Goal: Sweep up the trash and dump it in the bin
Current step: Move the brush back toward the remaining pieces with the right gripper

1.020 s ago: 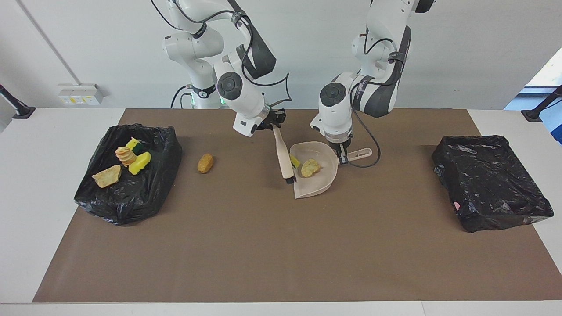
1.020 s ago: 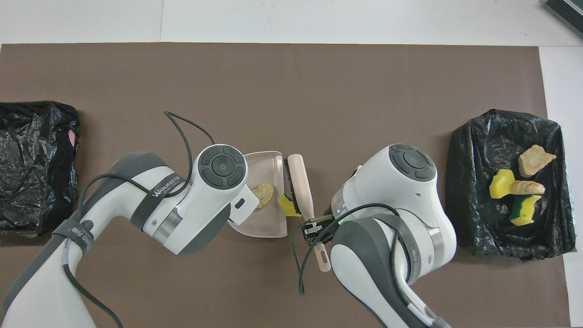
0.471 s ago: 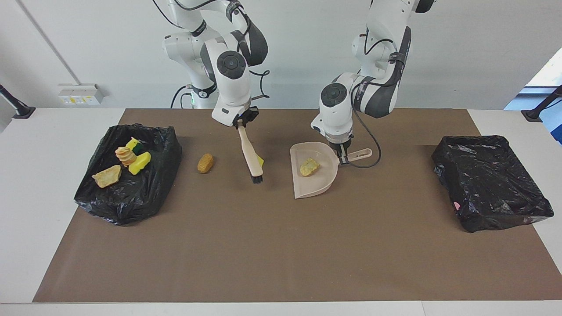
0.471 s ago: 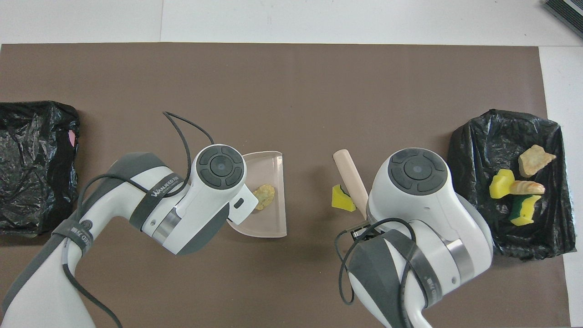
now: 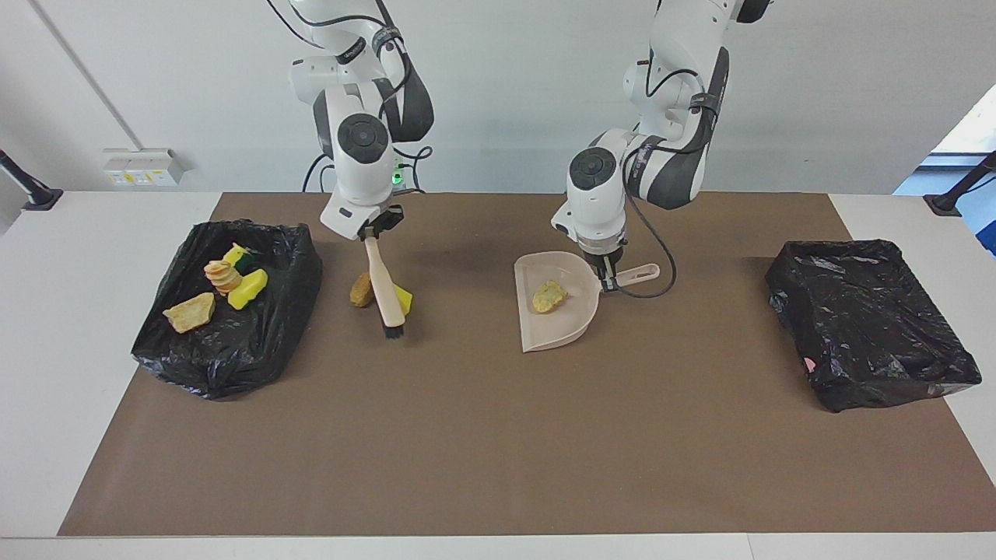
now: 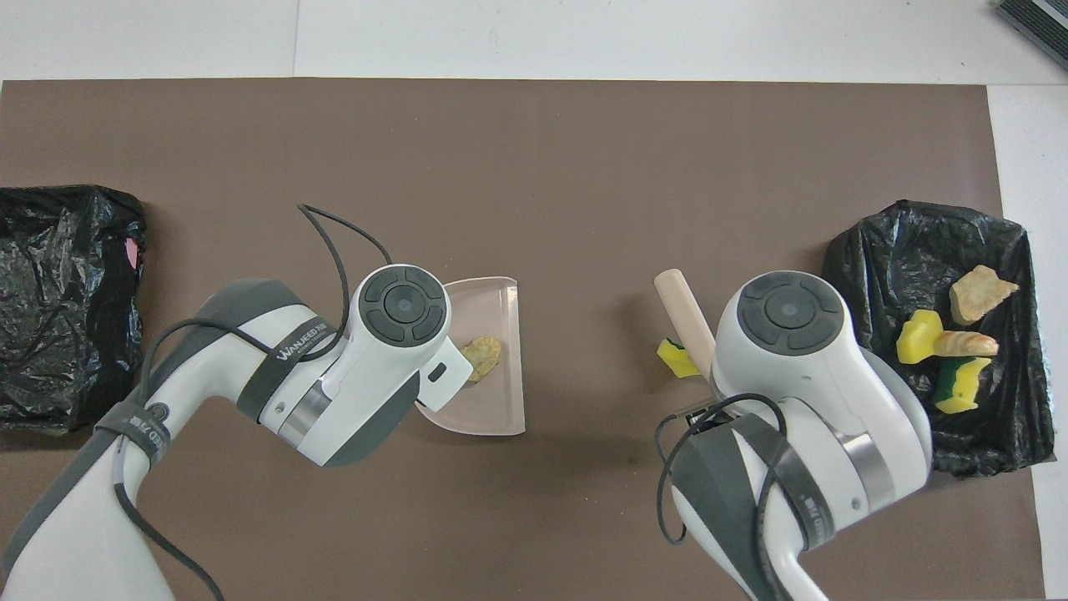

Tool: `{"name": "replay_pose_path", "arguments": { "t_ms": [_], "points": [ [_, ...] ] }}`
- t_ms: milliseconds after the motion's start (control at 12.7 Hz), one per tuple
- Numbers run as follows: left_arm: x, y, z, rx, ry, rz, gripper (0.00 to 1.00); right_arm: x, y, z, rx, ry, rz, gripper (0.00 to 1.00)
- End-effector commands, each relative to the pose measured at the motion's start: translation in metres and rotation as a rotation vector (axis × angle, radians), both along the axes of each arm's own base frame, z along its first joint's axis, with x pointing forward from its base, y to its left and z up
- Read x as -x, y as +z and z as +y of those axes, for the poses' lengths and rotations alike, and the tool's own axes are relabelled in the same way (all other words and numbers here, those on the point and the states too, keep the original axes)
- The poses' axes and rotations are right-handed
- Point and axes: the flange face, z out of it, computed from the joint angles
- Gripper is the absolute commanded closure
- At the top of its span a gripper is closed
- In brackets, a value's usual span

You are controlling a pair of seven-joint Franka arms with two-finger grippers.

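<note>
Mid-frame, right jaws clamp the brush [image 5: 387, 289], left jaws the dustpan [image 5: 556, 328] handle; a hard sweep could flick scraps [image 5: 403, 296] past it.

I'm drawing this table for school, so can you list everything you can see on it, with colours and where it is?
Mat: one, brown, covering the white table.
Bins: two, lined with black bags; one at the right arm's end, one at the left arm's end.
Scraps in the bin at the right arm's end: four, yellow, tan and yellow-with-green.
Dustpan: one, beige, mid-mat, with one yellow-tan scrap in it.
Brush: one, beige with black bristles, tilted, bristles down at the mat.
Loose scraps: a tan one and a yellow one, either side of the brush.
Left gripper: shut on the dustpan's handle.
Right gripper: shut on the brush's handle.
</note>
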Motion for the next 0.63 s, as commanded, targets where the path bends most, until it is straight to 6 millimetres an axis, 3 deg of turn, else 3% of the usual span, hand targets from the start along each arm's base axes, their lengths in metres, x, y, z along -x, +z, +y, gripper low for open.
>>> {"name": "replay_pose_path", "arguments": {
  "t_ms": [0, 78, 314, 549],
  "points": [
    [0.008, 0.001, 0.007, 0.010, -0.014, -0.004, 1.00, 0.009, 0.003, -0.037, 0.046, -0.061, 0.011, 1.00],
    [0.008, 0.001, 0.007, 0.010, -0.015, -0.004, 1.00, 0.011, -0.001, -0.051, 0.040, -0.093, 0.014, 1.00],
    [0.008, 0.001, 0.007, 0.010, -0.013, -0.004, 1.00, 0.018, -0.004, -0.055, 0.054, -0.140, 0.011, 1.00],
    [0.006, 0.001, 0.010, 0.009, -0.009, -0.003, 1.00, 0.024, -0.021, -0.063, 0.055, -0.158, 0.039, 1.00]
  ]
}}
